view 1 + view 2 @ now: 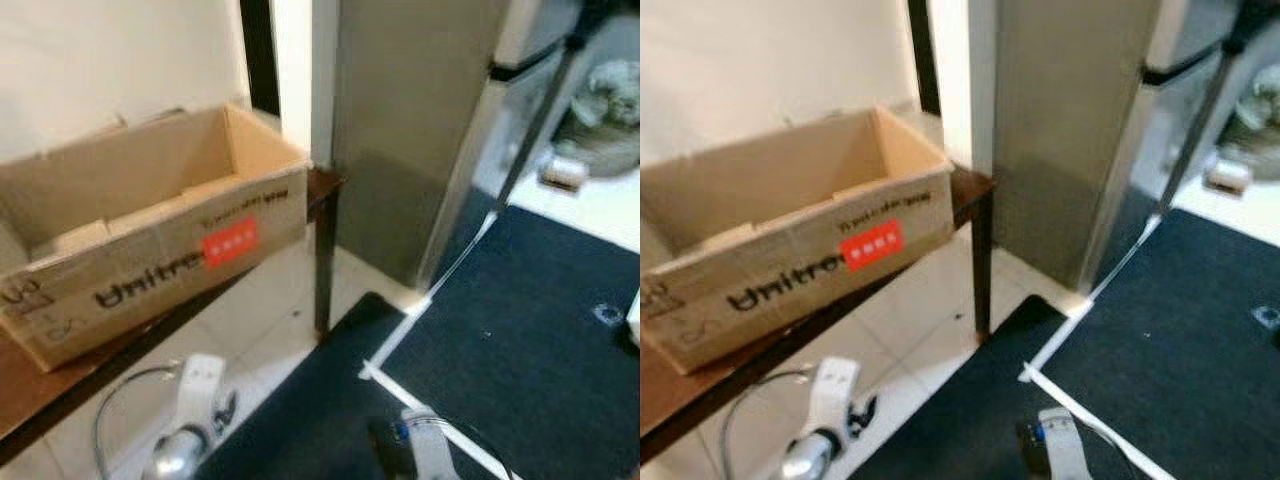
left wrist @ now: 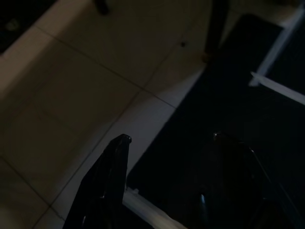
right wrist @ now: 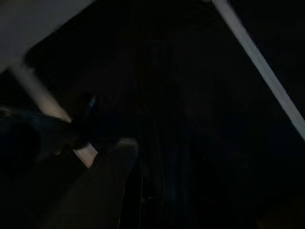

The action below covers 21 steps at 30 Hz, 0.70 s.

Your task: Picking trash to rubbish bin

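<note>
the left claw (image 2: 167, 176) hangs low over the pale tiled floor (image 1: 270, 320) at the edge of the dark mat (image 1: 520, 340), its two black fingers (image 2: 107, 181) spread apart with nothing between them. up and to its left, an open cardboard box (image 1: 150, 220) sits on the brown worktop (image 1: 30, 395); its side reads "unitre" in black marker, cut off by a red sticker (image 1: 230, 243) with small white marks too blurred to read, and a faint line of writing above that cannot be made out. white tape lines (image 1: 400, 335) cross the mat ahead of the claw. the right claw hangs over the mat in deep shade; whether its fingers are apart or together i cannot tell. no trash item can be made out clearly.
</note>
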### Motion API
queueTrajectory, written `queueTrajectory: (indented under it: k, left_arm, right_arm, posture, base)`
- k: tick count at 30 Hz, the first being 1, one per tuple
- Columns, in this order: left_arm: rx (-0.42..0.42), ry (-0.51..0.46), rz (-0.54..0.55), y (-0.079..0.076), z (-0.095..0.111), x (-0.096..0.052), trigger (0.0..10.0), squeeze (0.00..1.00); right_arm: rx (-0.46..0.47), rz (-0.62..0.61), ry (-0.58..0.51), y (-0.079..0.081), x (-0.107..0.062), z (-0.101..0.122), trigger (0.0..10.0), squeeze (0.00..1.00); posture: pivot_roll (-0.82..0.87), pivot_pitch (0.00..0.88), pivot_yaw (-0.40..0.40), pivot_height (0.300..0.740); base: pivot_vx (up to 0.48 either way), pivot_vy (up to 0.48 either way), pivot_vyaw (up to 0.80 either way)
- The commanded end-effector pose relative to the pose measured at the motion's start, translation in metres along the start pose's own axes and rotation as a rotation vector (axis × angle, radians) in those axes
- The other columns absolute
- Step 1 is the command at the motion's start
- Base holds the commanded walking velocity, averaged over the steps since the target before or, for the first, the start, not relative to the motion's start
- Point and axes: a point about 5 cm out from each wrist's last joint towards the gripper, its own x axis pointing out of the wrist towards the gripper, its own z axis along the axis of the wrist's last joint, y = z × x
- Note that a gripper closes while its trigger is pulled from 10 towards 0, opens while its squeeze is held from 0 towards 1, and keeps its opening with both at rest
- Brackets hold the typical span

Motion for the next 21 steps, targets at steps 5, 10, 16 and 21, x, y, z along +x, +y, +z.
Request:
queueTrajectory:
  k: [5, 10, 16, 21]
  left_arm:
    - [-0.013, 0.045, 0.026, 0.0022, -0.0096, -0.0032, 10.0, 0.0]
    - [-0.023, 0.041, 0.034, 0.003, -0.0077, -0.0022, 10.0, 0.0]
    - [-0.03, 0.041, 0.042, 0.003, -0.0076, -0.0018, 10.0, 0.0]
    - [-0.032, 0.041, 0.045, 0.0022, -0.0076, -0.0017, 10.0, 0.0]
  right_arm:
    - [-0.008, 0.006, 0.019, 0.0007, -0.0004, -0.0045, 10.0, 0.0]
    - [-0.013, 0.008, 0.013, 0.0007, -0.0001, -0.0022, 10.0, 0.0]
    - [-0.027, 0.011, 0.01, 0.0005, 0.0001, -0.0007, 10.0, 0.0]
    - [-0.045, 0.016, 0.008, -0.0003, 0.0003, 0.0008, 10.0, 0.0]
  posture:
    - [-0.02, 0.048, 0.021, 0.74]
    - [-0.02, 0.051, 0.02, 0.74]
    - [-0.02, 0.052, 0.016, 0.74]
    - [-0.02, 0.057, -0.001, 0.74]
  base:
    - [0.0, 0.0, 0.8]
    - [0.0, 0.0, 0.8]
    - [0.0, 0.0, 0.8]
    - [0.0, 0.0, 0.8]
